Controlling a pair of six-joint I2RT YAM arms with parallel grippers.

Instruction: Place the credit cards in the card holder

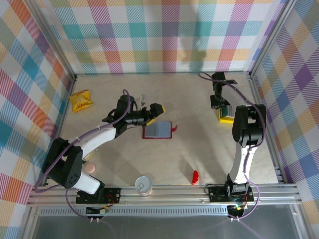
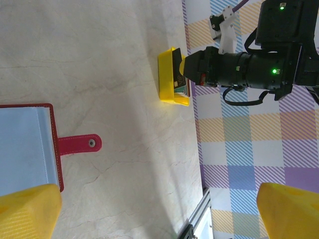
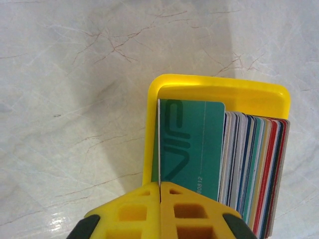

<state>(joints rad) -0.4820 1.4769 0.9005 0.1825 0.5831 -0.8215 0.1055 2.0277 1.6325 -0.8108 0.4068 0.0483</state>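
The credit cards (image 3: 249, 169) stand on edge in a yellow tray (image 3: 219, 84) at the right side of the table (image 1: 227, 113). A teal card (image 3: 194, 144) faces outward at the left end of the stack. My right gripper (image 3: 160, 185) is shut on a thin white-edged card (image 3: 158, 139) between the teal card and the tray wall. The card holder (image 1: 158, 130) lies open mid-table, dark red with a grey-blue inside (image 2: 22, 144) and its clasp tab (image 2: 79, 144) spread out. Above its far edge hovers my left gripper (image 1: 152, 112), open and holding nothing, with yellow fingertips (image 2: 27, 211) wide apart.
A crinkled yellow snack packet (image 1: 80, 100) lies at the back left. Near the front edge are a small red curved piece (image 1: 195, 177), a white cup (image 1: 143, 184) and a pinkish object (image 1: 89, 168). Plaid walls and metal rails enclose the table.
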